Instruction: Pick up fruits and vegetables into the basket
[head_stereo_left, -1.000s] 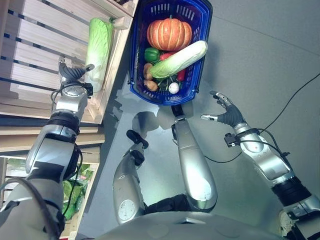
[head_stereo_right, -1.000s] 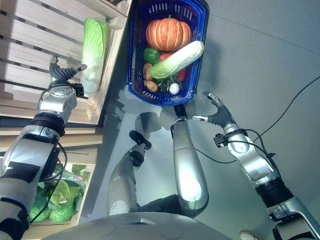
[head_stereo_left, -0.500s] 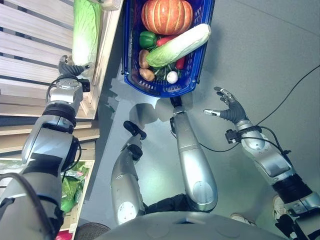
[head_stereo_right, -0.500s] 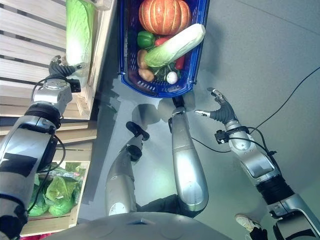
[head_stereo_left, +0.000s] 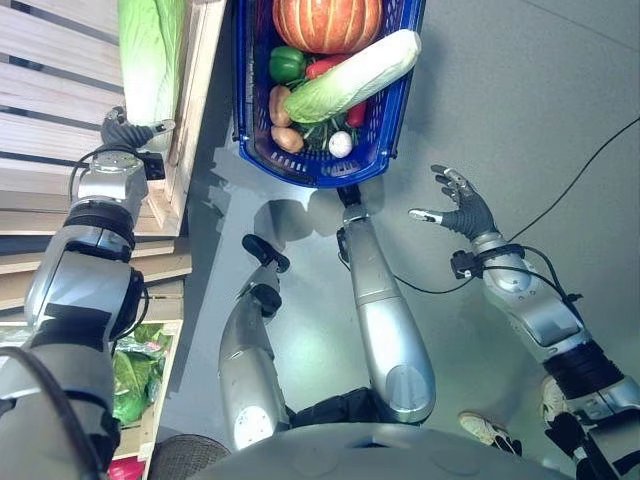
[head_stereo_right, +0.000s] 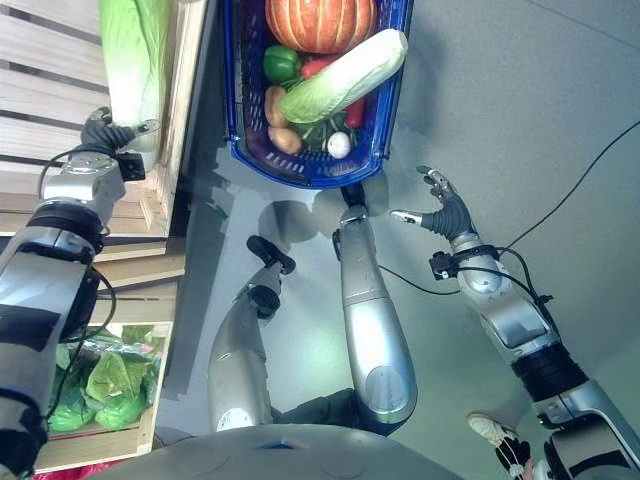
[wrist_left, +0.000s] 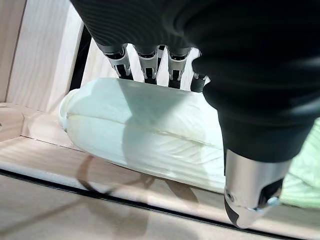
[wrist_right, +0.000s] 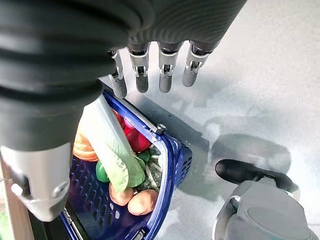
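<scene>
Since a moment ago my view has slid back, while my left hand (head_stereo_left: 128, 133) stays at the near end of the napa cabbage (head_stereo_left: 150, 55) lying in the wooden crate (head_stereo_left: 195, 90), fingers straight over its pale base, thumb apart. My right hand (head_stereo_left: 462, 208) hovers spread above the grey floor beside the blue basket (head_stereo_left: 385, 130), which holds a pumpkin (head_stereo_left: 328, 22), another cabbage (head_stereo_left: 350, 78) and smaller vegetables.

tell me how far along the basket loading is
Done: the blue basket already holds a pumpkin, a napa cabbage, a green pepper and more. In hand: nothing; the left hand reaches at the shelf cabbage, the right hand is open. Left: that cabbage.
</scene>
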